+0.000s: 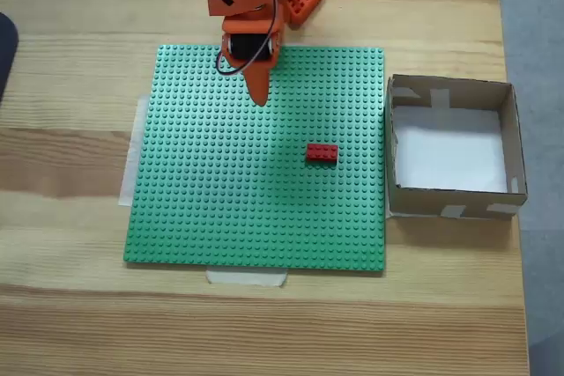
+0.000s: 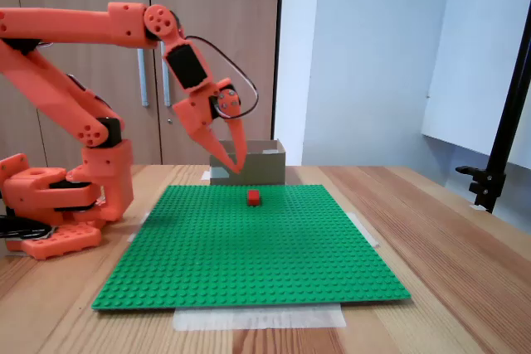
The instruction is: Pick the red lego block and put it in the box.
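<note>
The red lego block [image 1: 322, 153] lies flat on the green studded baseplate [image 1: 220, 209], right of its middle in the top-down fixed view; the side fixed view shows the red lego block [image 2: 254, 197] toward the plate's far edge. The cardboard box [image 1: 454, 202] stands just off the plate's right edge with a white floor and nothing inside; the side view has the box [image 2: 267, 165] behind the plate. My orange gripper [image 1: 259, 96] hangs above the plate's upper middle, up and left of the block. Its fingertips meet, so the gripper [image 2: 236, 168] looks shut and holds nothing.
The arm's orange base [image 2: 58, 205] sits beside the baseplate [image 2: 249, 246] on a wooden table. White tape [image 1: 247, 276] pins down the plate's edges. A dark object [image 1: 5, 46] pokes in at the table's left edge. A black stand [image 2: 502, 138] rises at the right.
</note>
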`<action>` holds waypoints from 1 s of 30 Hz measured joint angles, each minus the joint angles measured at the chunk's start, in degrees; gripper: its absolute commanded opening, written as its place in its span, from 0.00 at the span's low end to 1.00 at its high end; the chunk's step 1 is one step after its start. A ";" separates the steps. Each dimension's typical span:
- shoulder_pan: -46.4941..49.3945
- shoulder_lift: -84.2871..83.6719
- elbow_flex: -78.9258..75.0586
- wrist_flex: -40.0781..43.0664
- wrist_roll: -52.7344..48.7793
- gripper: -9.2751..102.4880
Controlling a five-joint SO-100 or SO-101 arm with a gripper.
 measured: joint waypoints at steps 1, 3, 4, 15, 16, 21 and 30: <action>-0.53 -1.32 -1.85 0.97 0.00 0.08; -1.41 -3.96 -4.92 2.81 0.00 0.08; -1.85 -5.19 -6.33 3.60 0.00 0.08; -7.29 -17.58 -20.30 10.72 6.33 0.08; -8.00 -18.63 -21.36 11.51 7.03 0.08; -9.58 -24.26 -26.37 14.41 10.63 0.08; -13.45 -33.93 -34.72 18.81 15.21 0.13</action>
